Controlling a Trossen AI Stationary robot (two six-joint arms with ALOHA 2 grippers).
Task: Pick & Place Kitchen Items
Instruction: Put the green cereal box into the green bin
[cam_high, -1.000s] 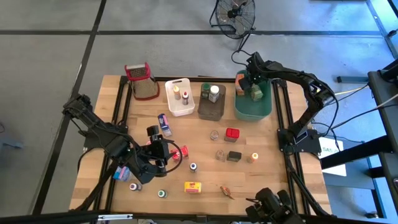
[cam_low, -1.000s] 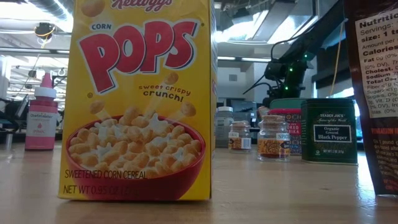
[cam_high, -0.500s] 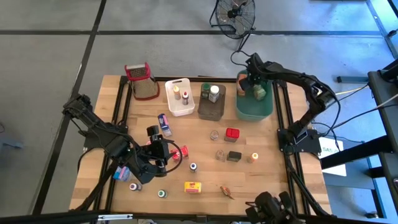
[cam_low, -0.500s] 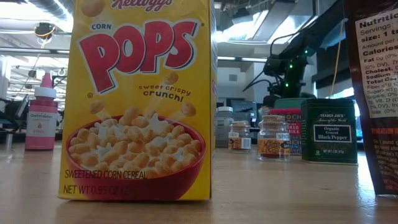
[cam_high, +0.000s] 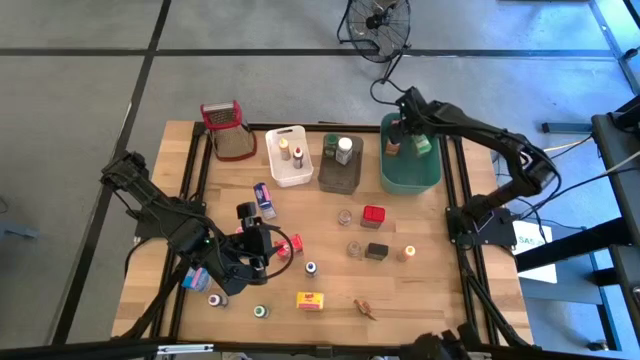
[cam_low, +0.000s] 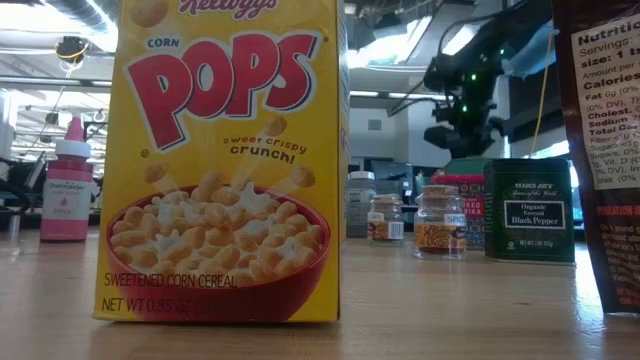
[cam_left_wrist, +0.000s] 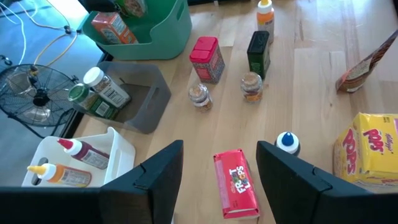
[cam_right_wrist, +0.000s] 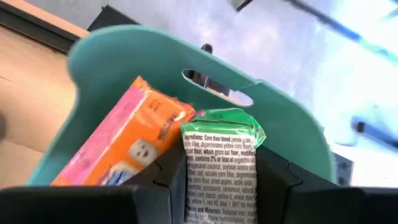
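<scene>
Right gripper (cam_right_wrist: 214, 180) clenched on green packet (cam_right_wrist: 222, 163) above green tub (cam_right_wrist: 112, 53), orange box (cam_right_wrist: 124, 146) alongside.

Left gripper (cam_left_wrist: 214, 171) open over red cereal box (cam_left_wrist: 236, 185). Blue-capped bottle (cam_left_wrist: 288, 142) just beside. Yellow cereal box (cam_left_wrist: 370, 148) nearby. Red tin (cam_left_wrist: 208, 59), dark tin (cam_left_wrist: 259, 54), two spice jars (cam_left_wrist: 199, 95) beyond.

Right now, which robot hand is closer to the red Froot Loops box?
The left. The left gripper hangs open right over the Froot Loops box; the right gripper is far across the table, over the green tub.
</scene>
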